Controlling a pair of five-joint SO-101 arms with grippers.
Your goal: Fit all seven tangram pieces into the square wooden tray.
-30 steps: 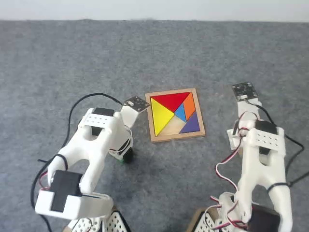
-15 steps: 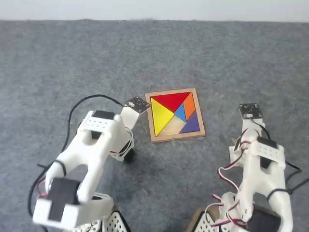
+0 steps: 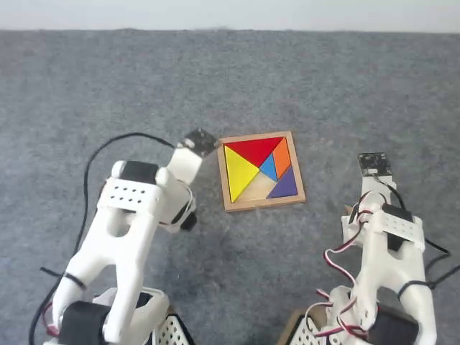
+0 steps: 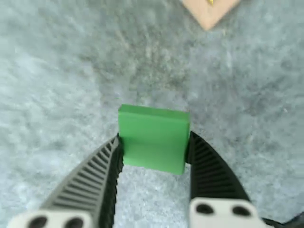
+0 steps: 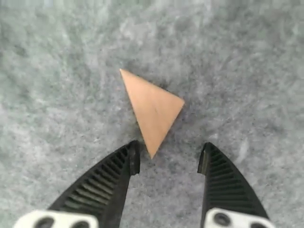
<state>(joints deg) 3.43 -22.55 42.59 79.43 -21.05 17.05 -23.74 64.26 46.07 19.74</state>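
Left claw (image 4: 154, 141) pinches green square (image 4: 152, 129) between jaws

The high camera looks steeply down from the near edge over the grey carpeted table (image 3: 144, 86), with the square wooden tray (image 3: 260, 204) mid-frame. Both wrist cameras face the carpet closely. The left one also catches that tray's corner.

The tray (image 3: 261, 204) lies near the middle of the table (image 3: 108, 86), with five pieces (image 3: 241, 172) in it. To its left, a square piece (image 4: 152, 128) sits between the left gripper (image 4: 154, 141) fingers. To its right, a triangle piece (image 5: 154, 107) lies on the table, its tip between the right gripper (image 5: 169, 148) fingers.
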